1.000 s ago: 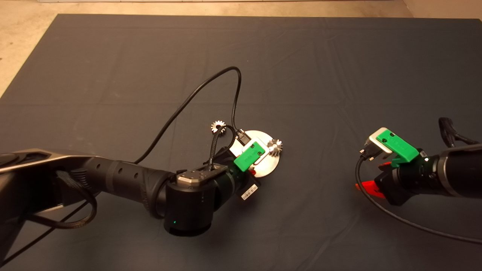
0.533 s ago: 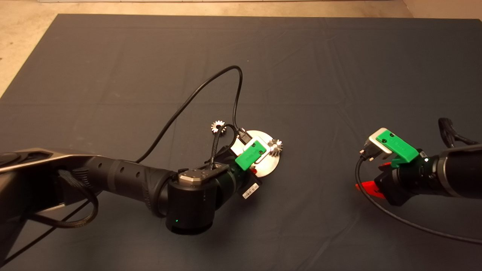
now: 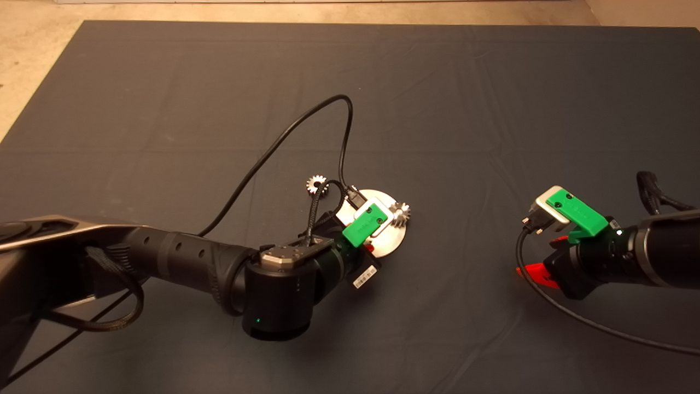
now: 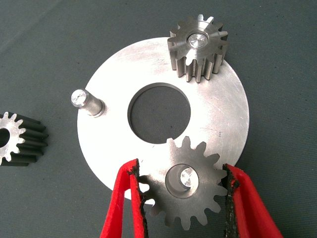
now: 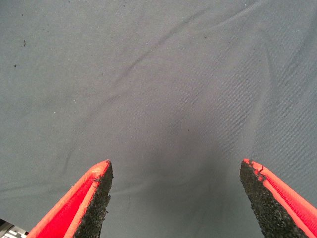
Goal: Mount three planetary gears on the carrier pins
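Observation:
The shiny carrier disc (image 4: 223, 114) lies flat on the mat, also seen from above (image 3: 391, 241). One planetary gear (image 4: 198, 47) sits fully down on a carrier pin at the disc's rim (image 3: 402, 213). My left gripper (image 4: 182, 169) is shut on a second gear (image 4: 190, 198), held over another pin whose tip (image 4: 187, 173) shows off-centre in the bore. A third pin (image 4: 81, 99) stands bare. The third gear (image 4: 15, 144) stands face up on the mat beside the disc (image 3: 317, 184). My right gripper (image 5: 176, 171) hangs open over bare mat at the right (image 3: 538, 268).
A black cable (image 3: 284, 137) loops from the left wrist across the mat behind the disc. Another cable (image 3: 590, 323) trails from the right wrist along the mat's near right. Pale floor (image 3: 33, 71) borders the mat at the far left.
The left arm has crept slightly toward the disc with the gear. The right arm and the loose gear have not moved.

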